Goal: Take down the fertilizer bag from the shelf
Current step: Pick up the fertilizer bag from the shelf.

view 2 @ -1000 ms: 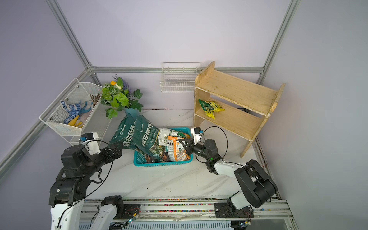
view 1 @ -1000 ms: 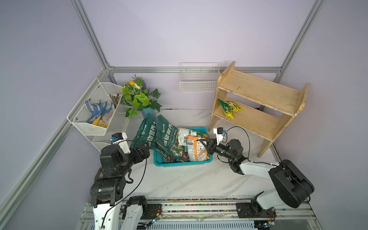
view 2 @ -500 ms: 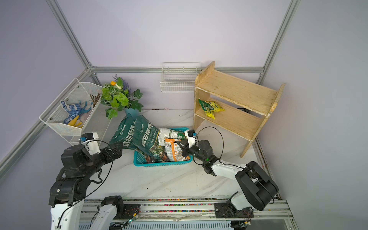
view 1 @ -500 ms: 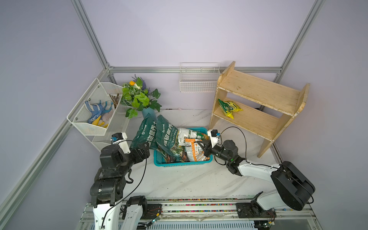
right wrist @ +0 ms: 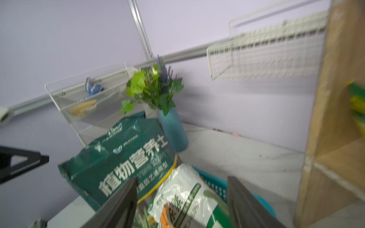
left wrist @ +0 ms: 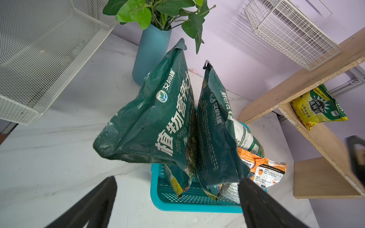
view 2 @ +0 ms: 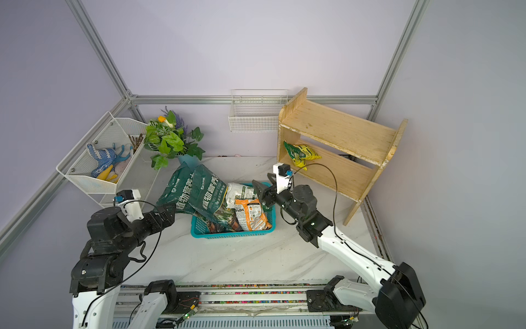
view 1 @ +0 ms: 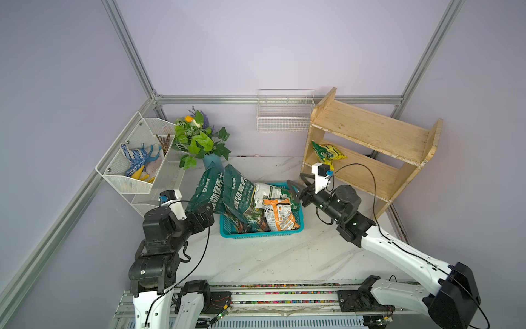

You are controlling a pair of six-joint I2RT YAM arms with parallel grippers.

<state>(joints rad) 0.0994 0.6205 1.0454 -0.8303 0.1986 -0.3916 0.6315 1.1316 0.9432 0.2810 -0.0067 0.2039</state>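
Note:
The fertilizer bag (view 1: 328,153) (view 2: 301,153), yellow and green, lies at the left end of the lower tier of the wooden shelf (view 1: 367,128) (view 2: 336,125). It also shows in the left wrist view (left wrist: 318,107). My right gripper (view 1: 297,184) (view 2: 263,184) (right wrist: 182,178) is open and empty. It hovers over the right end of the teal basket (view 1: 256,235), below and in front of the shelf's left panel. My left gripper (view 2: 168,212) (left wrist: 177,178) is open at the basket's left side, in front of a leaning dark green bag (view 1: 207,193).
The basket holds two dark green bags, a white-green bag (view 1: 267,191) and an orange bag (view 1: 280,215). A plant in a blue vase (view 1: 199,139) stands behind it. A white mesh rack (view 1: 136,182) with gloves is at the left, a white wire wall basket (view 1: 284,114) beside the shelf.
My right gripper has opened from shut and risen from the bags in the basket, back toward the shelf. The left arm has not moved.

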